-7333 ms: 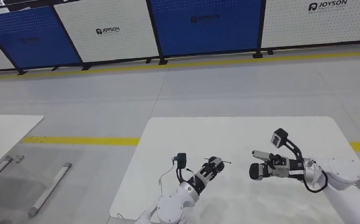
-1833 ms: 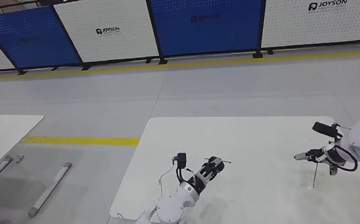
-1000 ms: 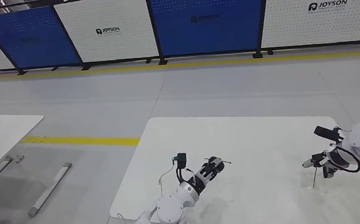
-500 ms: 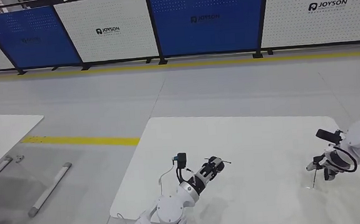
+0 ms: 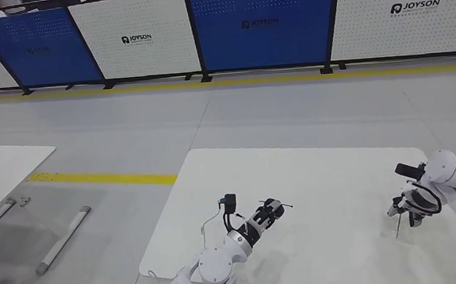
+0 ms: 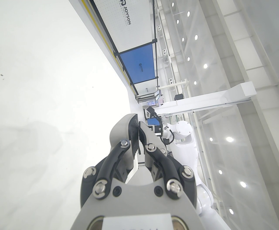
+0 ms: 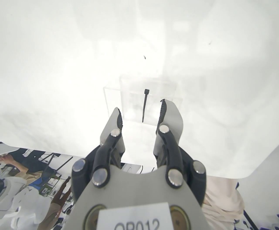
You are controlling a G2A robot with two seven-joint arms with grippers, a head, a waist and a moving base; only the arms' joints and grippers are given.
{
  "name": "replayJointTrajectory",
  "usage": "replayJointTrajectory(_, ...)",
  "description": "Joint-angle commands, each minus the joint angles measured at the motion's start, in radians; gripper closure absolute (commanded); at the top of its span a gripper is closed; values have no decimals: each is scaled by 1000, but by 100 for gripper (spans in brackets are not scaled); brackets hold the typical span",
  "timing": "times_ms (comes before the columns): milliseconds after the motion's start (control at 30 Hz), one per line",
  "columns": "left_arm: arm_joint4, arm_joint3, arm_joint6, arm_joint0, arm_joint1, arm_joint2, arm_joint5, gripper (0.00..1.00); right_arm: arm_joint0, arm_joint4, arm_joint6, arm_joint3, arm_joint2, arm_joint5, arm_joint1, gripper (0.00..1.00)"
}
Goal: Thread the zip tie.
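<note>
A thin black zip tie (image 7: 144,104) lies on a clear block (image 7: 113,95) on the white table (image 5: 326,175). My right gripper (image 7: 140,110) hovers just short of the tie, open, one finger to each side of its tail. From above, this zip tie (image 5: 398,225) is a short dark line by the table's right edge, under the right gripper (image 5: 400,209). My left gripper (image 6: 137,130) is shut near the table's middle. In the top view a thin black strip (image 5: 286,205) that looks like a second zip tie sticks out of the left gripper (image 5: 272,210).
The table's right edge (image 5: 432,167) runs close to the right arm. Small dark specks (image 7: 144,57) lie on the table beyond the block. Blue and white panels (image 5: 259,24) stand far behind, across the grey floor.
The right arm swung from the table's middle out to the right edge, then settled over the zip tie there. The left arm kept still with its strip.
</note>
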Motion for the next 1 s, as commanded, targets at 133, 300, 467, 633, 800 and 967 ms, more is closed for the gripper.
replayJointTrajectory(133, 0, 0, 0, 0, 0, 0, 0, 100, 32, 21, 0, 60, -39, 0, -31, 66)
replayJointTrajectory(300, 0, 0, 0, 0, 0, 0, 0, 100, 51, 22, 0, 100, -70, 0, -53, 70)
replayJointTrajectory(467, 0, 0, 0, 0, 0, 0, 0, 100, 64, 21, 0, 135, -94, 0, -74, 73)
replayJointTrajectory(633, 0, 0, 0, 0, 0, 0, 0, 100, 79, 18, 0, 173, -113, 0, -93, 74)
replayJointTrajectory(800, 0, 0, 0, 0, 0, 0, 0, 100, 89, 15, 0, 209, -128, 0, -114, 73)
replayJointTrajectory(967, 0, 0, 0, 0, 0, 0, 0, 100, 91, 16, 0, 237, -138, 0, -132, 72)
